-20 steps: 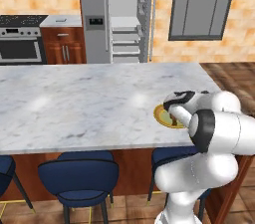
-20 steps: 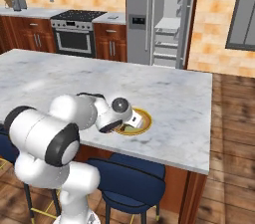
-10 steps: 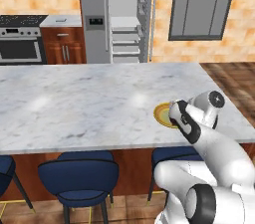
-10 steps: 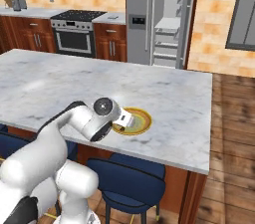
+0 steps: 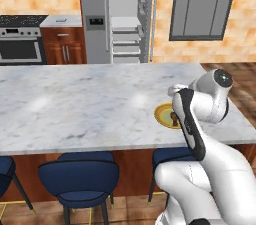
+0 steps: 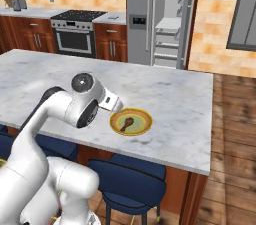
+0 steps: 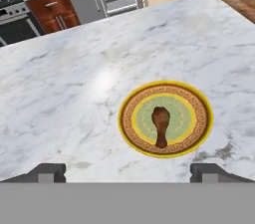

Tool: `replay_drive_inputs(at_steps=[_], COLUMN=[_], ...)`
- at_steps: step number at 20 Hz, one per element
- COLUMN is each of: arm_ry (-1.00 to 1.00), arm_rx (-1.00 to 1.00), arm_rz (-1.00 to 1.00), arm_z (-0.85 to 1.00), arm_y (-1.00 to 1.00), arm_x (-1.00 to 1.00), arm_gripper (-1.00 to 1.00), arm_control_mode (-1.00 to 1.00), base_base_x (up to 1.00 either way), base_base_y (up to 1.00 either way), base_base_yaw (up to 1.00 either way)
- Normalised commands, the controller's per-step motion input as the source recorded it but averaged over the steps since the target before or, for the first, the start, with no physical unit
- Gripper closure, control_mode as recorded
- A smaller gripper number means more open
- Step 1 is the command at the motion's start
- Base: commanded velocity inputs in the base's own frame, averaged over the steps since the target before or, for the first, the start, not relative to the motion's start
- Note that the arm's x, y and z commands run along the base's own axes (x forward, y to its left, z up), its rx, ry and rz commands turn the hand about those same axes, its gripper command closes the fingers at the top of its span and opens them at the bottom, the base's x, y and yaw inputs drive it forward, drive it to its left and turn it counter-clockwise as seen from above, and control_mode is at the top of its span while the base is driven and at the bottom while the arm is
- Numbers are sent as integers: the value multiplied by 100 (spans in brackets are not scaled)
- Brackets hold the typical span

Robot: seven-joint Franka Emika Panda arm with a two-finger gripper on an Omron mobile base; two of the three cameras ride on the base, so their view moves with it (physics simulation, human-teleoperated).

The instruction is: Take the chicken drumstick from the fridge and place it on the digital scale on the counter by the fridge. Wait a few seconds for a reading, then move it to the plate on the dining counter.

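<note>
From my seat the hand (image 7: 127, 170) stands wide, its two dark fingertips (image 7: 47, 172) far apart at the bottom of the hand view and nothing between them. It hangs above the near edge of the long white-grey marble tabletop (image 7: 74, 98), clear of everything on it.

Just ahead of the fingertips lies the small round yellow plate with its darker orange patterned rim (image 7: 201, 118). The small dark-brown chicken drumstick (image 7: 160, 126) rests in the plate's middle, lying flat, its thick end pointing away from the hand and its thin end toward it. In the right base view I see the same plate (image 6: 142, 128) close to the tabletop's near edge with the drumstick (image 6: 126, 123) on it, the arm's wrist beside it on the left.

Beyond the tabletop, against the far wall, the tall grey side-by-side fridge (image 5: 95, 19) stands with one door open, white shelves showing inside. Dark-blue stools (image 5: 80, 179) sit along the near side.
</note>
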Motion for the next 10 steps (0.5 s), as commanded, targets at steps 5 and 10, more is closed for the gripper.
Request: replay_drive_inputs(at_steps=[5, 10], arm_ry=[13, 12], arm_rx=[-3, -5], arm_rz=[0, 0], arm_z=[80, 42], arm_y=[67, 69], arm_x=[-71, -79], arm_gripper=[-100, -100], arm_control_mode=[-100, -100], base_base_x=[0, 0], base_base_y=[0, 0], base_base_yaw=[0, 0])
